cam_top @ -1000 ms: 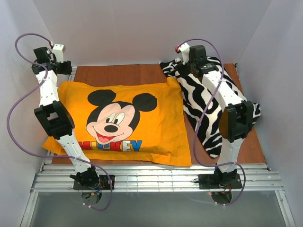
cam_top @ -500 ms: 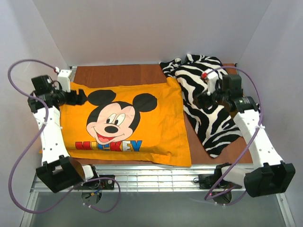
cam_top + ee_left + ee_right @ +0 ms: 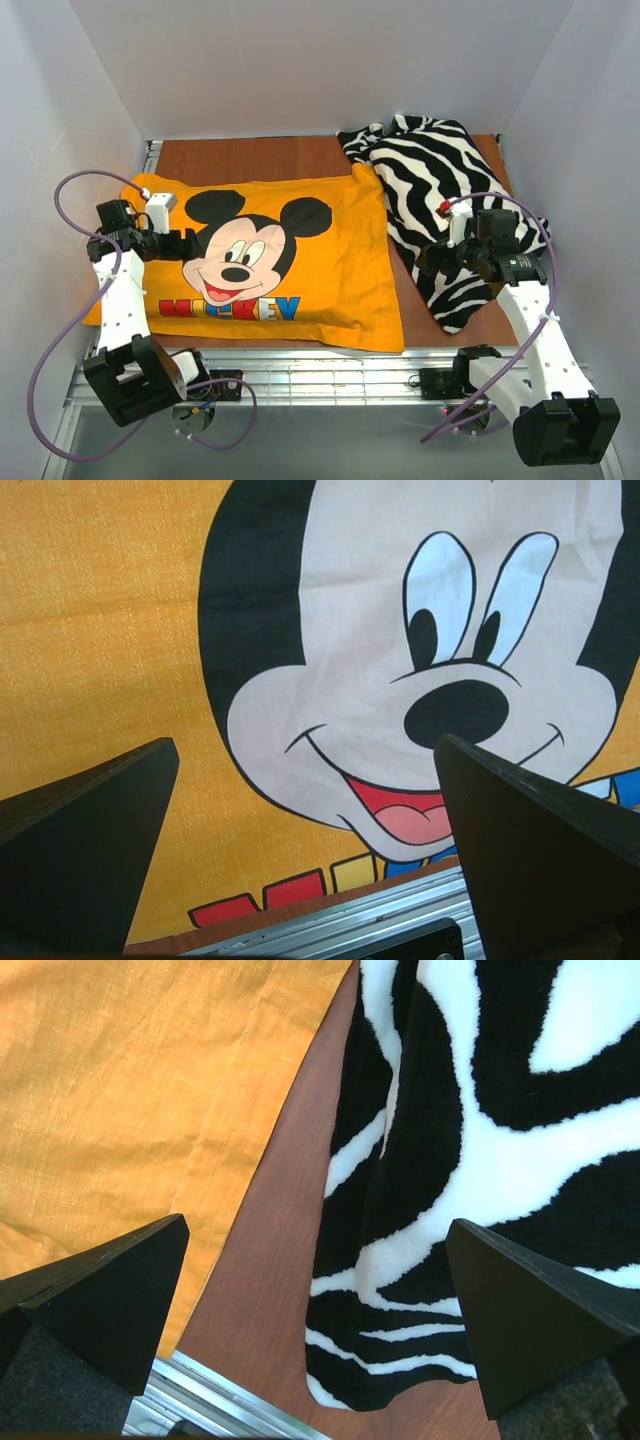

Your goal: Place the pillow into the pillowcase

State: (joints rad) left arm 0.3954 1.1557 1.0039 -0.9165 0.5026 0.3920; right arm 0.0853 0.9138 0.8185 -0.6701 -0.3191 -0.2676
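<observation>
The orange-yellow pillowcase (image 3: 335,270) lies Mickey side up, filling the left and middle of the table. It looks puffy. No white pillow shows in any view. My left gripper (image 3: 190,243) hovers open and empty over the case's left part, beside Mickey's face. In the left wrist view (image 3: 305,750) the jaws stand wide apart above the face on the case (image 3: 100,630). My right gripper (image 3: 430,262) is open and empty above the gap between the case's right edge (image 3: 120,1080) and the zebra cloth; its wrist view (image 3: 318,1222) shows the jaws wide apart.
A black-and-white zebra-striped cloth (image 3: 440,190) lies heaped along the right side, also in the right wrist view (image 3: 480,1110). Brown table top (image 3: 250,158) shows at the back. An aluminium rail (image 3: 350,375) runs along the near edge. White walls close in on three sides.
Both arms have swung from the far corners toward the near side. The left gripper now hangs over the case by Mickey's face, the right by the zebra cloth's near end.
</observation>
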